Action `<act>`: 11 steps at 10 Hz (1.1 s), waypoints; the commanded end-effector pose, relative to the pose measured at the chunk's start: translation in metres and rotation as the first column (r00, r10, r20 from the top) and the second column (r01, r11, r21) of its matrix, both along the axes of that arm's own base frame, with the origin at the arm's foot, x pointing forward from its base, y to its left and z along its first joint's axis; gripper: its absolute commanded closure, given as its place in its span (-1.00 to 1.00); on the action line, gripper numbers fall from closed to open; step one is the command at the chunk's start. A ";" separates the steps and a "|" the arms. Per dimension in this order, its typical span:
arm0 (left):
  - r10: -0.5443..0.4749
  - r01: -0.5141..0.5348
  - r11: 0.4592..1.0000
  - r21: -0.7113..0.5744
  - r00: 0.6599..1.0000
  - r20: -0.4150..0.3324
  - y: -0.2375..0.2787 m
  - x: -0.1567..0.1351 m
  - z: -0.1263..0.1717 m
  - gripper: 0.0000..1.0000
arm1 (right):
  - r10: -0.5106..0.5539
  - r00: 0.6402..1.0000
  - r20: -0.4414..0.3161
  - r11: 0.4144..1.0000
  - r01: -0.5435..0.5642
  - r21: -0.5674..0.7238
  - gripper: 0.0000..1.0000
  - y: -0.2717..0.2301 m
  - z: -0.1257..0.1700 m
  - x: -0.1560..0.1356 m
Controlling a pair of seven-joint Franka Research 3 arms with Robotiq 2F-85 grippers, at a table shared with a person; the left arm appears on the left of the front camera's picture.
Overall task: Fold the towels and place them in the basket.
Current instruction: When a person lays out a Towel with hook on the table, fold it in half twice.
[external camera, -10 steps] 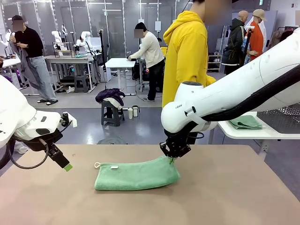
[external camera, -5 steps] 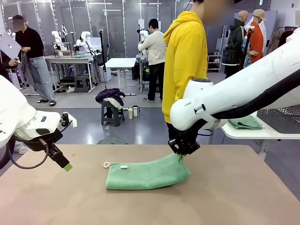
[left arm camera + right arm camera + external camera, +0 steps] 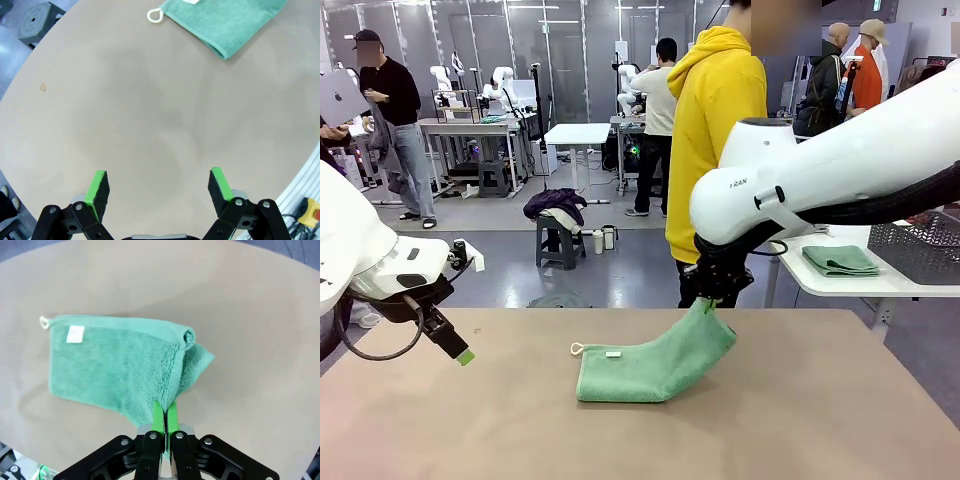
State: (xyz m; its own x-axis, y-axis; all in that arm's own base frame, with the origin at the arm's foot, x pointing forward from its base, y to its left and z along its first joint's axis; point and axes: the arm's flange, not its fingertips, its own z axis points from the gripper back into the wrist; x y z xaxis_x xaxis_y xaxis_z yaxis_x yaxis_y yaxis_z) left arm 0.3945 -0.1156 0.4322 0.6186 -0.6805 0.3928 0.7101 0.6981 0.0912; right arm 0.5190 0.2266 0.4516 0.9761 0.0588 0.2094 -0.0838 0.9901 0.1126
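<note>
R claw (image 3: pixel 165 412) pinches mint towel (image 3: pixel 110 365) by raised corner, rest on table (image 3: pixel 820 420); L claw (image 3: pixel 160 187) spread, well apart.

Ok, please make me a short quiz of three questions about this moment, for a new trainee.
1. True or false: the left gripper is shut on the green towel.
2. Which end of the towel does the right gripper pinch? A) the raised end B) the end lying flat C) neither
3. Fill in: the towel's other end lies on the ____.
Key: 1 false, its jaws are open; 2 A; 3 table.
</note>
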 end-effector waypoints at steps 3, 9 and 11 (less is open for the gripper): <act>0.015 -0.015 1.000 0.001 1.000 0.008 -0.002 0.001 -0.001 -1.00 | 0.115 0.993 -0.023 0.992 -0.114 0.050 1.00 0.069 0.012 -0.002; 0.015 -0.015 1.000 0.001 1.000 0.008 -0.002 0.001 -0.001 -1.00 | 0.144 0.988 -0.061 0.969 -0.129 0.209 1.00 0.152 -0.036 0.016; 0.015 -0.015 1.000 0.001 1.000 0.008 -0.002 0.001 -0.001 -1.00 | 0.115 0.992 -0.057 0.982 -0.105 0.157 1.00 0.170 -0.053 0.023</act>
